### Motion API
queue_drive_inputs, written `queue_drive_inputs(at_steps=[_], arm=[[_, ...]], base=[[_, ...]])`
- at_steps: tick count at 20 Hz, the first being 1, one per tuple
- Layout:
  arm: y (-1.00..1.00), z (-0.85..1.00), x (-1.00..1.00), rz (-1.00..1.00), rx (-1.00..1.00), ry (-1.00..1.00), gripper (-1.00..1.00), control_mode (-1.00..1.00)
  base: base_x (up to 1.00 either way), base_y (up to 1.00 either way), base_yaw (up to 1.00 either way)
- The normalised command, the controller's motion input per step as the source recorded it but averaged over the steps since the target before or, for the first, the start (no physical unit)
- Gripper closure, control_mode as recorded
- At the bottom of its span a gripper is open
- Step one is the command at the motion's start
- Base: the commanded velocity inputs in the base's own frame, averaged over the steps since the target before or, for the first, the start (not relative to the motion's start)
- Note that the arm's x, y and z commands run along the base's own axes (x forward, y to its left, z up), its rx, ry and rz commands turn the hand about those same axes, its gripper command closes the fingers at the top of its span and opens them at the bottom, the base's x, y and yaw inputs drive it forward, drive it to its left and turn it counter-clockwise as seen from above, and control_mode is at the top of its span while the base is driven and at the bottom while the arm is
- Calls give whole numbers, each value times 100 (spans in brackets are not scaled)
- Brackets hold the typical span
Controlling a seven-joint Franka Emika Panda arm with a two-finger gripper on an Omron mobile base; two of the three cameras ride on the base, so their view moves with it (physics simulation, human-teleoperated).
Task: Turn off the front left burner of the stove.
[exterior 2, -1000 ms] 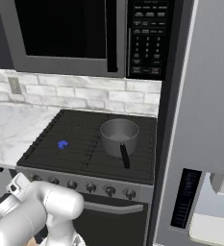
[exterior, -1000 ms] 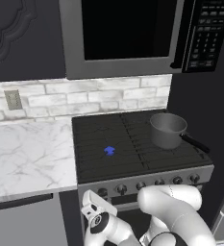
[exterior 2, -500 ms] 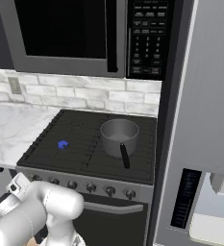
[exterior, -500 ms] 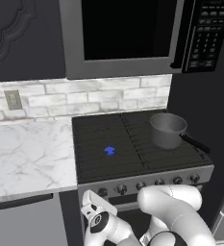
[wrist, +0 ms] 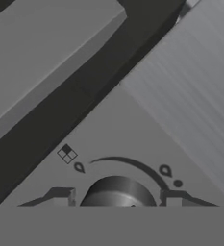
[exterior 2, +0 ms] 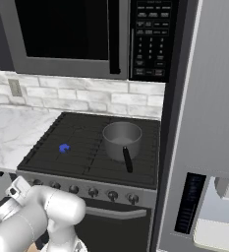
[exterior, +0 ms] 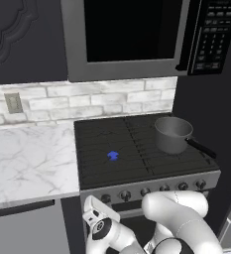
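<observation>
Left base view: gas stove with black grated top and stainless steel front [exterior: 151,186] sits right of the white marble counter [exterior: 28,158]. Front left burner, black ridged grate section [exterior: 107,163], has a small blue flame [exterior: 113,156] lit. Grey saucepan with black handle [exterior: 172,134] is on the right-hand grates. White arm's hand is low at the stove front, below the leftmost small dark round knob [exterior: 106,198].

Right base view: same layout; flame [exterior 2: 64,148] burning, knob row along the front panel, arm's wrist at the row's left end.

Hand view: dark round knob [wrist: 117,191] close up, centred at the bottom between the two fingertips [wrist: 60,197], jaws spread either side, not seen touching.

Step, as I judge it: final approach to the knob. Next: advance, close on it, rotate to off.
</observation>
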Motion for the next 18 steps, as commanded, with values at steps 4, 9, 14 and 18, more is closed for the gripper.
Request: queue_drive_inputs(at_steps=[4,9,14,18], arm=[[0,27,0,0,0,0,100,-100],[0,29,0,0,6,0,100,-100],[-6,22,0,0,12,0,100,-100],[-16,17,0,0,16,-2,100,-100]], base=[[0,0,0],[0,0,0],[0,0,0],[0,0,0]])
